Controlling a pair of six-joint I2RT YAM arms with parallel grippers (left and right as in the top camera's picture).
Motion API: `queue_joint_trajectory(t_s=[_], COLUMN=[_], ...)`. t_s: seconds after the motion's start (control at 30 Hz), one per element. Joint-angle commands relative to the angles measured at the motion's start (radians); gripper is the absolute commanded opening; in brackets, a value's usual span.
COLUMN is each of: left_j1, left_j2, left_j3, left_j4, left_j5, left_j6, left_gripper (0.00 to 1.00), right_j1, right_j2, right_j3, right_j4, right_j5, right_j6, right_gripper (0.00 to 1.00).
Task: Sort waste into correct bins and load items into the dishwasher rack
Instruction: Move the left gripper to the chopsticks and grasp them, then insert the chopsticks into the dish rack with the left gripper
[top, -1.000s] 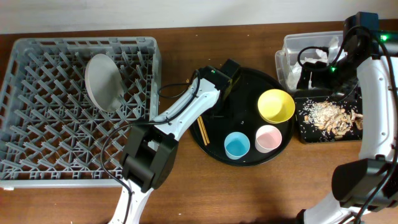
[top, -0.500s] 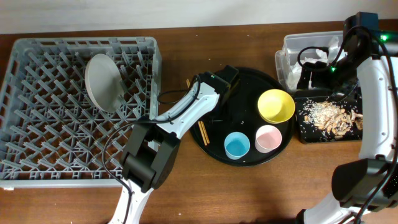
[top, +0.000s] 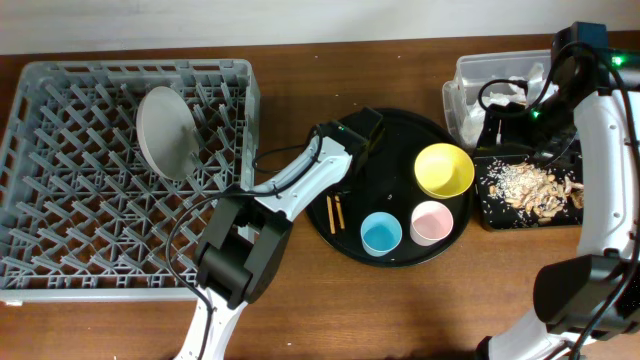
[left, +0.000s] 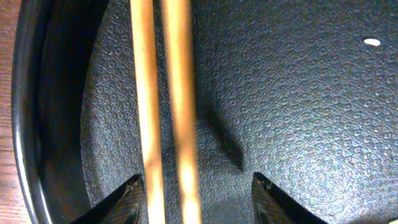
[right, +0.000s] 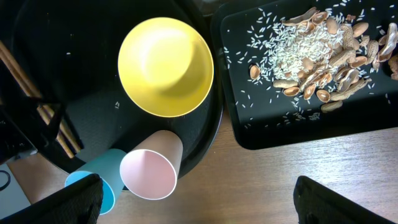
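Two wooden chopsticks (left: 165, 93) lie on the large round black tray (left: 298, 93), between the open fingers of my left gripper (left: 198, 186). From overhead their lower ends (top: 335, 213) show below the left gripper (top: 343, 183). A yellow bowl (top: 444, 170), a blue cup (top: 381, 234) and a pink cup (top: 431, 223) stand on the same tray. The pale plate (top: 165, 132) stands on edge in the grey rack (top: 60, 240). My right gripper (right: 208, 205) is open and empty, high above the small black tray of food scraps.
The clear tub (top: 470, 70) at the back right holds white napkins (top: 510, 88). The small black tray (top: 530, 222) beside it holds beige food scraps (top: 530, 185). The right arm hangs over both. Bare wood table runs along the front.
The chopsticks have swung from a slant across the tray's left rim to lying nearly straight inside the tray. The left gripper shifted slightly with them. The right arm has not moved.
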Motion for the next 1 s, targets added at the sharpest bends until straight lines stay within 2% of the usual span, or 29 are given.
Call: queue_joint_trajectory(t_s=[0.0, 0.1, 0.17, 0.23, 0.27, 0.3, 0.33, 0.43, 0.53, 0.7, 0.97], left_j1=[0.006, 0.01, 0.025, 0.047, 0.057, 0.061, 0.061, 0.061, 0.064, 0.064, 0.103], left_j2=[0.024, 0.051, 0.059, 0.07, 0.075, 0.076, 0.076, 0.076, 0.076, 0.076, 0.076], left_j3=[-0.009, -0.009, -0.009, -0.009, -0.009, -0.009, -0.008, 0.002, 0.061, 0.198, 0.563], left_j4=[0.002, 0.029, 0.037, 0.04, 0.04, 0.04, 0.04, 0.041, 0.016, -0.113, -0.473], left_j5=[-0.011, 0.014, 0.042, 0.086, 0.103, 0.117, 0.117, 0.142, 0.188, 0.182, -0.025], left_j6=[-0.005, -0.005, -0.005, -0.005, -0.005, -0.005, -0.005, 0.016, 0.201, 0.324, 0.348], left_gripper=[0.49, 0.4, 0.4, 0.35, 0.27, 0.06, 0.01, 0.01, 0.01, 0.01, 0.01], right_j1=[-0.002, -0.002, -0.002, -0.002, -0.002, -0.002, -0.002, -0.002, -0.002, -0.002, -0.002], right_j2=[-0.009, -0.009, -0.009, -0.009, -0.009, -0.009, -0.009, -0.009, -0.009, -0.009, -0.009], right_j3=[-0.005, -0.005, -0.005, -0.005, -0.005, -0.005, -0.005, -0.005, -0.005, -0.005, -0.005], right_j4=[-0.004, -0.004, -0.004, -0.004, -0.004, -0.004, -0.003, -0.004, -0.004, -0.003, -0.004], right_j5=[0.009, 0.009, 0.009, 0.009, 0.009, 0.009, 0.009, 0.009, 0.009, 0.009, 0.009], right_j6=[0.003, 0.003, 0.003, 0.003, 0.003, 0.003, 0.003, 0.003, 0.003, 0.003, 0.003], right_gripper=[0.98, 0.98, 0.99, 0.98, 0.98, 0.99, 0.99, 0.99, 0.99, 0.98, 0.99])
